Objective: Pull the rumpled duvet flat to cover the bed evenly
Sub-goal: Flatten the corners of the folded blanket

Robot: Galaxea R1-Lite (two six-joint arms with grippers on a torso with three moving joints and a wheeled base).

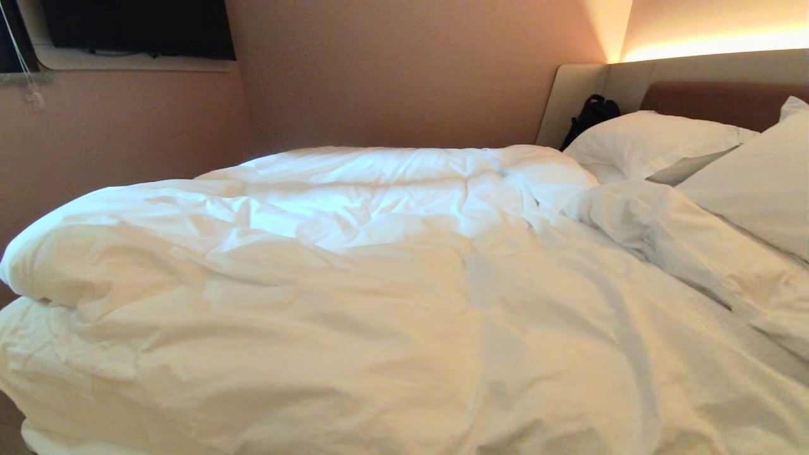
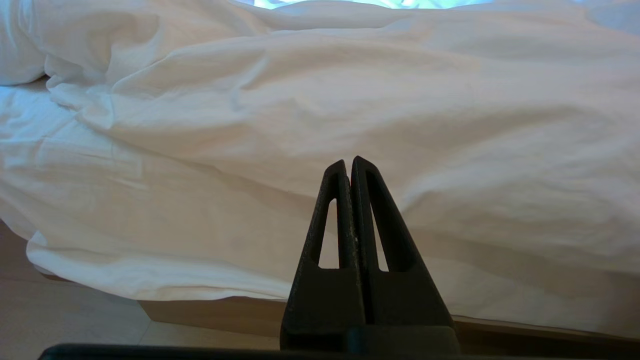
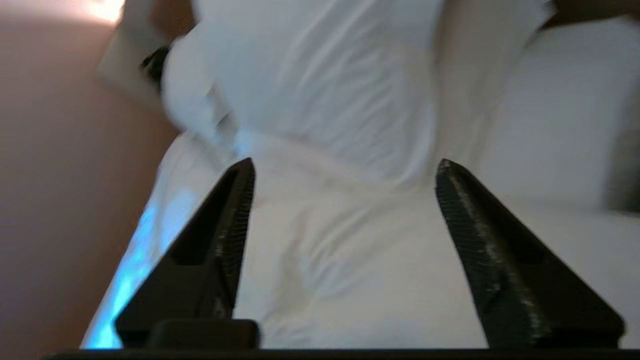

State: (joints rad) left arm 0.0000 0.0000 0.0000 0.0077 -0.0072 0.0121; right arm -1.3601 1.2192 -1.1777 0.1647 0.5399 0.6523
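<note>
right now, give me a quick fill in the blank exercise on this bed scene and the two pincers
1. The left pincer is ____, its fingers pressed together in front of the bed's side.
2. The right pincer stands ____ above the white linen, holding nothing.
3. The duvet on the bed is ____ rather than flat.
4. The pillows lean by the headboard, and a ____ bag sits beside them.

Missing words: shut; open; rumpled; black
</note>
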